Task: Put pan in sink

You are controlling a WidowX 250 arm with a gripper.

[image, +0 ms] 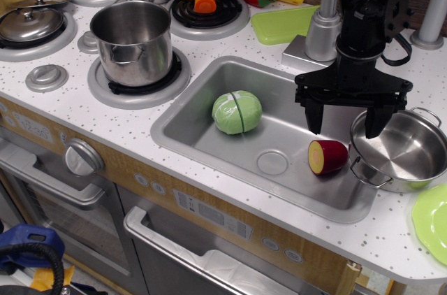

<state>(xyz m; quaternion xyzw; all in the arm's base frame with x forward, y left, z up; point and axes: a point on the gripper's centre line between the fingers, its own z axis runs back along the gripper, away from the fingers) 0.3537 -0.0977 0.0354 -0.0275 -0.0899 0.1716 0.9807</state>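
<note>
The black gripper (343,126) is hanging with its jaws spread wide, one finger over the sink (209,138), one over the pan's rim; the shiny shallow pan (401,153) is sitting on the sink's right edge; a green cabbage (237,112) and red-skinned fruit half (327,156) are lying in the brushed-steel basin; speckled white countertop (230,40) is framing it.

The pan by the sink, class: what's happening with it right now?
A robot arm's hand hangs open over the sink's right end, one finger just above the pan rim. The pan is not gripped; it sits on the sink's right edge, beside a red fruit half. A green cabbage lies in the sink.
</note>
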